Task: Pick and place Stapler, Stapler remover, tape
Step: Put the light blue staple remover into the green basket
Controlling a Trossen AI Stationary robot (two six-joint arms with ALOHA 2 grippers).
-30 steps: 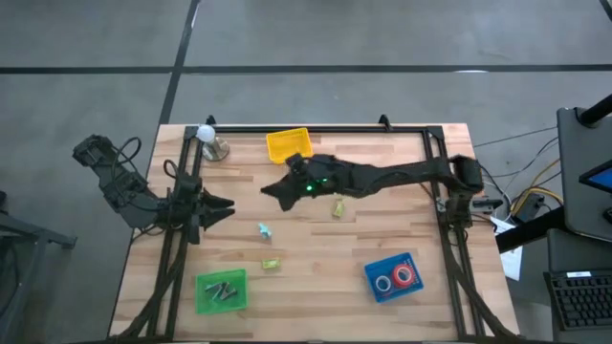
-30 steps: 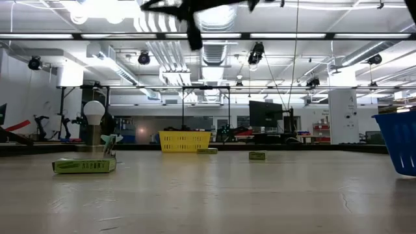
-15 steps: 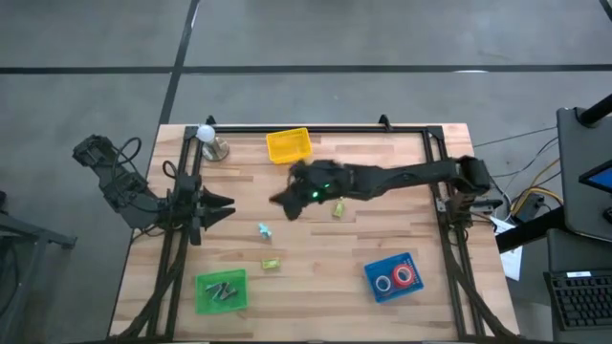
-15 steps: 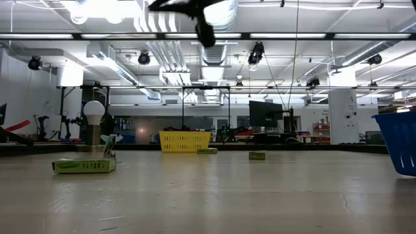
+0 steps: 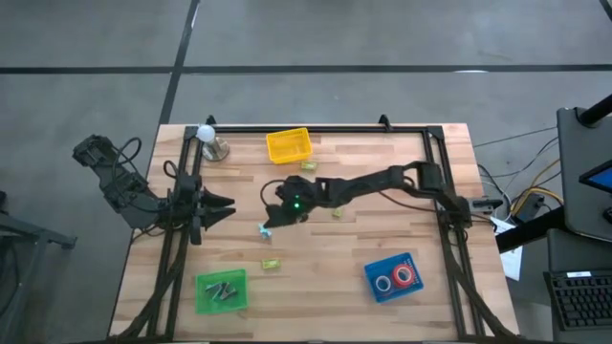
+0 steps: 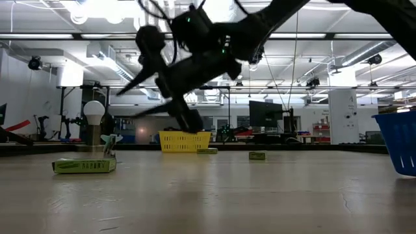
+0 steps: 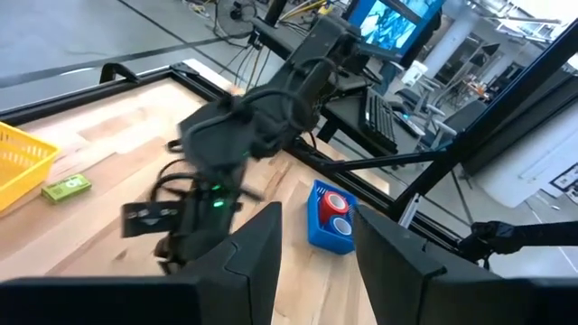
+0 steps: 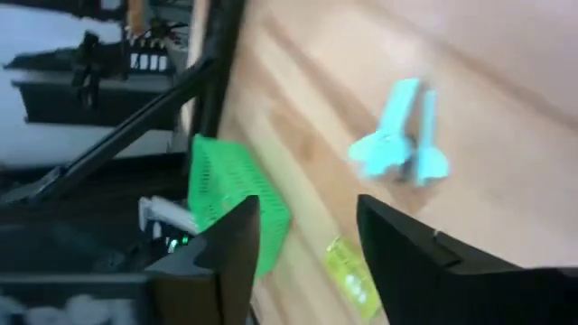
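A light blue staple remover (image 5: 263,229) (image 8: 402,135) lies flat on the wooden table. My right gripper (image 5: 274,214) (image 8: 307,206) hovers just above and beside it, open and slanting down, touching nothing. A small yellow-green box (image 5: 271,263) (image 8: 348,271) lies nearer the front edge. One red and one white tape roll (image 5: 394,280) sit in the blue basket (image 5: 373,270). My left gripper (image 5: 222,204) (image 7: 316,239) waits open at the table's left side, level above the board.
A yellow basket (image 5: 289,145) stands at the far edge, and a green basket (image 5: 203,284) with grey items at the front left. A light bulb on a base (image 5: 210,140) is at the far left. Two more yellow-green items (image 5: 308,164) (image 5: 337,211) lie mid-table.
My right gripper has dropped fast from high above the table, moving toward the left and near edges and down onto the staple remover. It has rolled at the wrist, and its fingers have gone from shut to open. Nothing on the table has shifted.
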